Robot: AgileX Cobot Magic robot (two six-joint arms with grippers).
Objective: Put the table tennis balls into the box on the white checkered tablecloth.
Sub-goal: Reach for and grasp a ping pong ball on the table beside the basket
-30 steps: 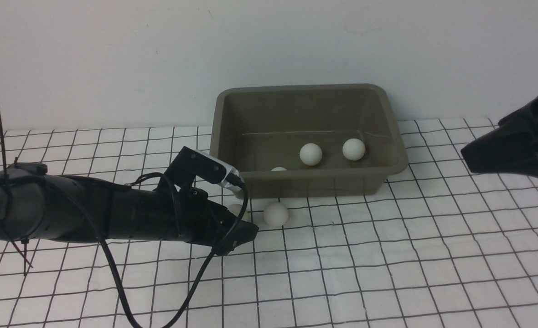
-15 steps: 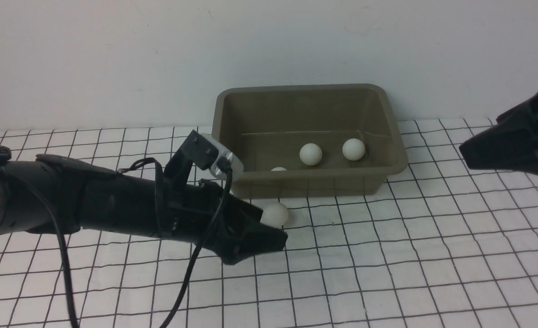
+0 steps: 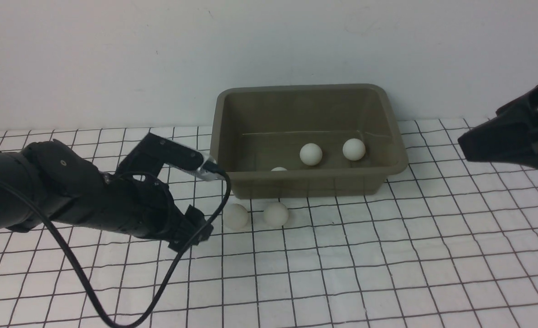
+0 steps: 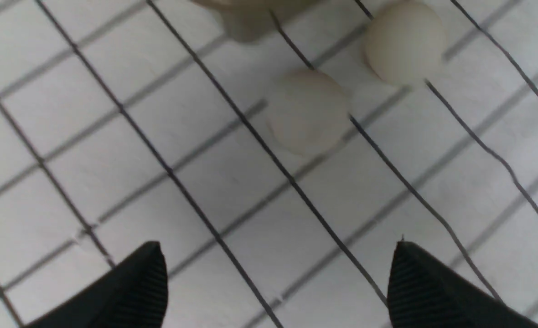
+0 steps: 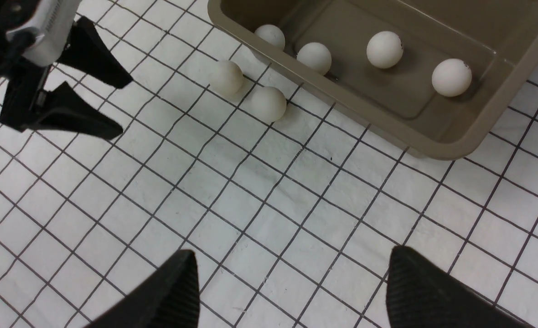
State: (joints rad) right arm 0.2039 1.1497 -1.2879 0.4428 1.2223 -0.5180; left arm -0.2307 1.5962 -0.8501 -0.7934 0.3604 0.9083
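Bench: covered by the white checkered tablecloth (image 3: 387,255), which is slightly wrinkled; a pale wall (image 3: 114,59) rises behind the far edge.
Box (image 3: 296,107): olive-grey and upright, on the cloth at the far edge of the bench, about midway along that edge, with its back near the wall.
Balls in the box (image 5: 384,49): four lie on its floor. Two sit apart from each other towards the right side. The other two lie close together against the near wall, by the box's left near corner; the front view hides them almost wholly.
Left loose ball (image 3: 235,216): on the cloth just in front of the box's left near corner, outside it.
Right loose ball (image 3: 276,214): on the cloth just beside the left loose ball, not touching it, and equally close to the box's near wall.
Left tool (image 3: 200,230): low over the cloth, to the left of the loose balls. Its jaws are spread wide with only cloth between them, and the left loose ball lies ahead of the tips, clear of both.
Right tool (image 3: 465,146): held above the right side of the bench, well apart from the box's right end, jaws parted and empty.
Cable (image 3: 178,273): black, hanging in a loop from the left arm down towards the near edge.
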